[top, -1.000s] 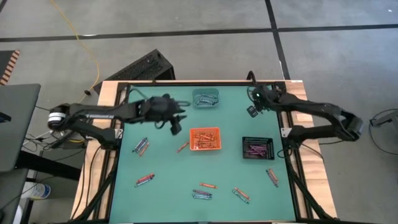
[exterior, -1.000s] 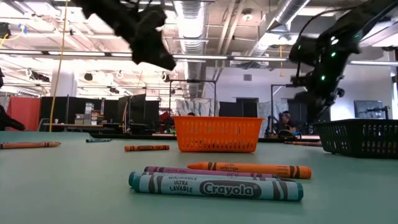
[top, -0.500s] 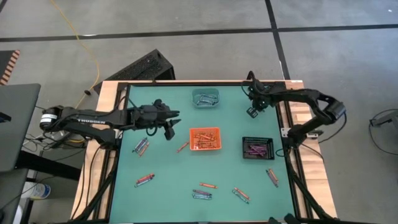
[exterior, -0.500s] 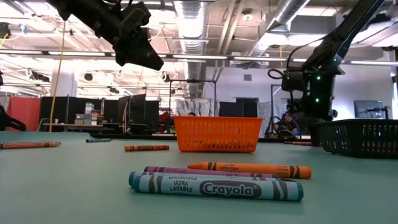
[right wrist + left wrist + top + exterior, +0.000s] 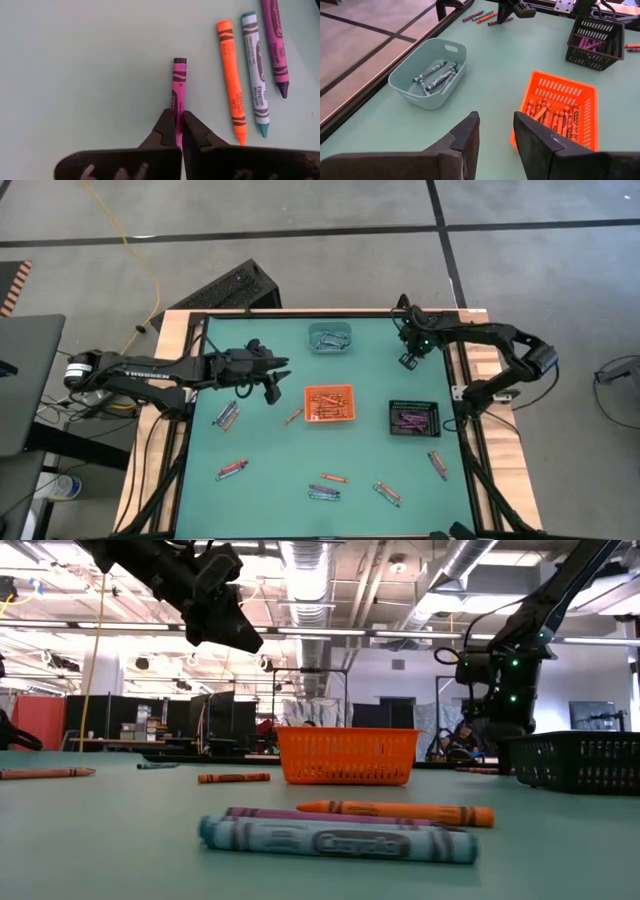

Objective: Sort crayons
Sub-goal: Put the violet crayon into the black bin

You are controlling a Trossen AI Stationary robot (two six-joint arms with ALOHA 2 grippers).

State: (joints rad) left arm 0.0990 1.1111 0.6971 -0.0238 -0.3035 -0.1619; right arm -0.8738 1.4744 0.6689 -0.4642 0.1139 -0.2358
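1. Green worktop (image 5: 270, 480) carries three trays: a teal tray (image 5: 331, 338) at the far edge, an orange tray (image 5: 328, 402) at the centre and a black tray (image 5: 415, 418) to the right of it.
2. Sorted crayons lie inside each tray; loose crayons (image 5: 324, 492) lie scattered over the near half of the worktop and left of the orange tray.
3. Right end effector (image 5: 178, 131) is at the far right corner of the worktop, its fingers closed on a pink crayon (image 5: 178, 85) that lies flat on the surface.
4. Beside the pink crayon lie an orange crayon (image 5: 232, 95), a blue-grey crayon (image 5: 254, 75) and a purple crayon (image 5: 276, 45), side by side and apart from each other.
5. Left end effector (image 5: 495, 137) hangs above the worktop to the left of the teal and orange trays, fingers parted, holding nothing.
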